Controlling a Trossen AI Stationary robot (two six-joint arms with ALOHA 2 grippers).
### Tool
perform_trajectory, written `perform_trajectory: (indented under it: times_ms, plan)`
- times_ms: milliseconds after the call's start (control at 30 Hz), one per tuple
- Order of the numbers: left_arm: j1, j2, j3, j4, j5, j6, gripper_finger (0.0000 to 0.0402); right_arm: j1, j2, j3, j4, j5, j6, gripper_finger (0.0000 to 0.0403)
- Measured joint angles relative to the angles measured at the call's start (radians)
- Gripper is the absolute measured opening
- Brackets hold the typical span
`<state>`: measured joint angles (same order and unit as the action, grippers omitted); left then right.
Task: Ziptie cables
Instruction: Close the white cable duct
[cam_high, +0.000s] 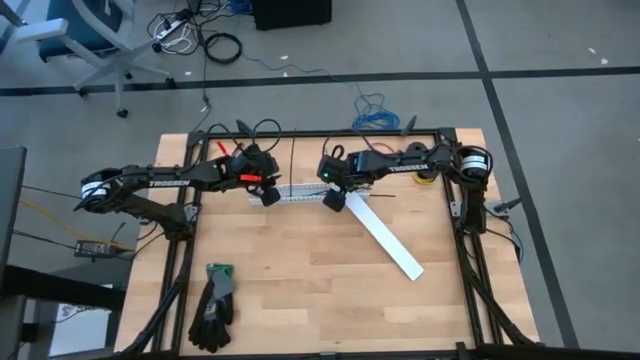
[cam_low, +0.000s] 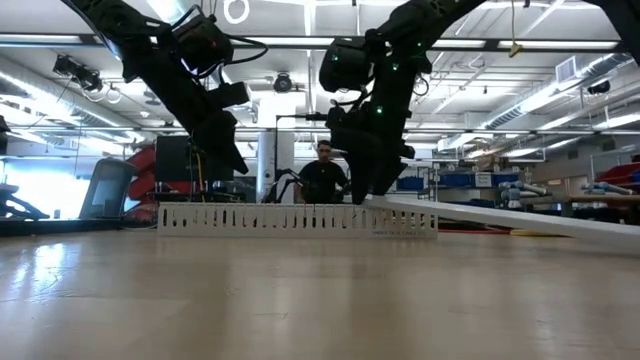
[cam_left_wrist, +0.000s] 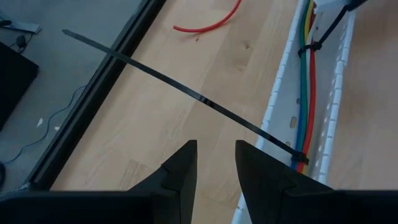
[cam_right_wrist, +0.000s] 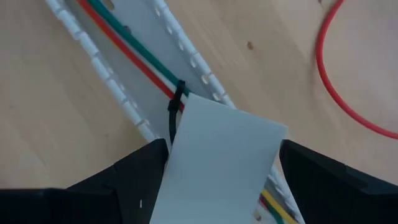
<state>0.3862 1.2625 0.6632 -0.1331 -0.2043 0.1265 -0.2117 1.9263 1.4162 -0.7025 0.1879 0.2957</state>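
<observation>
Wooden table, cables (cam_left_wrist: 306, 74) lying in the white channel (cam_high: 298, 193).
Left gripper (cam_left_wrist: 216, 163), fingers slightly apart and empty, sits beside a zip tie's (cam_left_wrist: 186, 91) loose tail; right gripper (cam_right_wrist: 217, 163), spread wide, grips the channel's flat lid (cam_right_wrist: 219, 163). I judge the wires limp and light: take them at a tie.

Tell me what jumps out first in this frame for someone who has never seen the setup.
The right gripper holds one end of a long white cover strip, which slants across the wooden table. At the table's far edge, the colored cables lie in a white slotted channel, already cinched by black zip ties, one with its long tail sticking out. The left gripper hovers there, holding nothing.
</observation>
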Motion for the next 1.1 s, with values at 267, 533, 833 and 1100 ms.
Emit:
perform_trajectory:
  times_ms: [267, 533, 833, 1100]
  plan:
    - [-0.002, 0.0, 0.0, -0.001, 0.0, -0.001, 0.012, 0.013, 0.0, 0.0, -0.016, 0.027, 0.03, 0.0304]
    - [-0.002, 0.0, 0.0, -0.001, 0.0, -0.004, 0.0119, 0.013, 0.0, 0.0, -0.02, 0.027, 0.051, 0.0222]
    - [-0.002, 0.0, 0.0, -0.003, 0.027, -0.005, 0.0119, 0.013, 0.0, 0.0, -0.018, 0.026, 0.043, 0.0223]
    - [-0.002, 0.0, 0.0, -0.004, 0.027, -0.005, 0.0119, 0.013, 0.001, 0.0, -0.022, 0.026, 0.038, 0.0214]
